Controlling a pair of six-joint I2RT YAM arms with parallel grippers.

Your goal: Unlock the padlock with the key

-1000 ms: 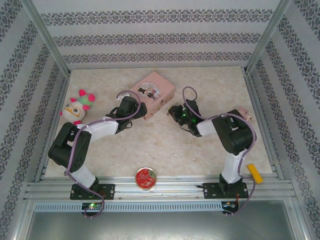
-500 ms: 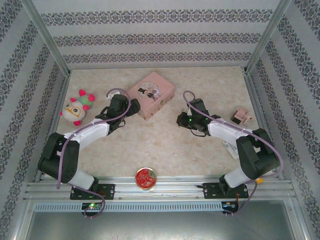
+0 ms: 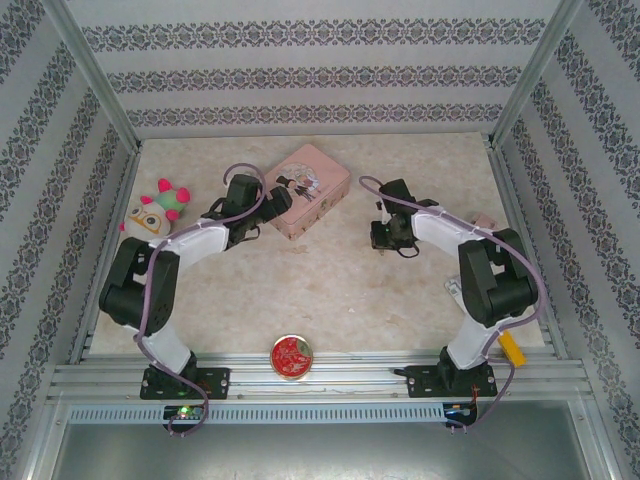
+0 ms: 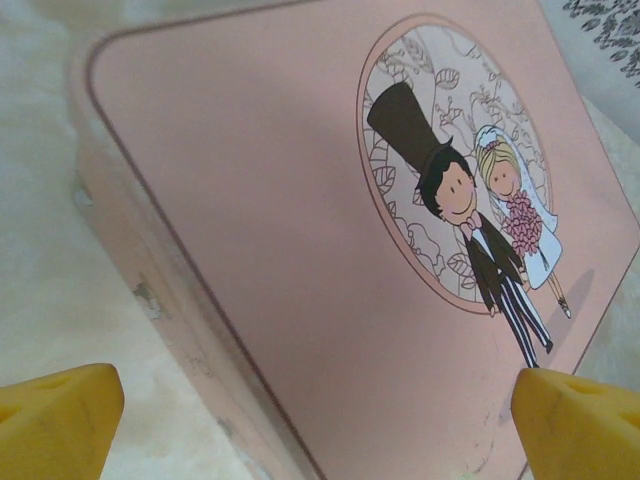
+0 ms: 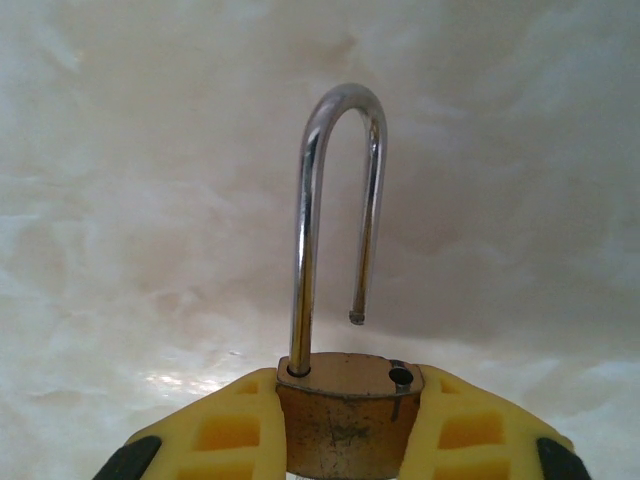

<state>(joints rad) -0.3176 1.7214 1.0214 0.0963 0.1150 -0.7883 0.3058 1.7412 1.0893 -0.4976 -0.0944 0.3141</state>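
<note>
The small brass padlock (image 5: 345, 420) is clamped by its body in the right end effector (image 3: 385, 237) above the marbled counter (image 5: 150, 150). That likely leaves its steel shackle free, with one end lifted out. The left end effector (image 4: 318, 430) gapes empty over the pink illustrated tin box (image 4: 280, 230).

Toward the back of the table (image 3: 330, 290), left of centre: tin (image 3: 302, 188). Left of tin, near the left wall: plush (image 3: 155, 213). Between plush and tin, just beside tin's near-left edge: left gripper (image 3: 270, 205), spread wide, 1 fingertip over table, 1 over tin. Right of tin, apart from it: right gripper (image 3: 383, 238), padlock (image 5: 345, 415) between its 2 fingers, shackle pointing away, 1 leg out of the body. Near the right wall: small object (image 3: 487, 222). At the near edge, between the 2 bases: round can (image 3: 292, 357). Right of the right base: block (image 3: 510, 347).
</note>
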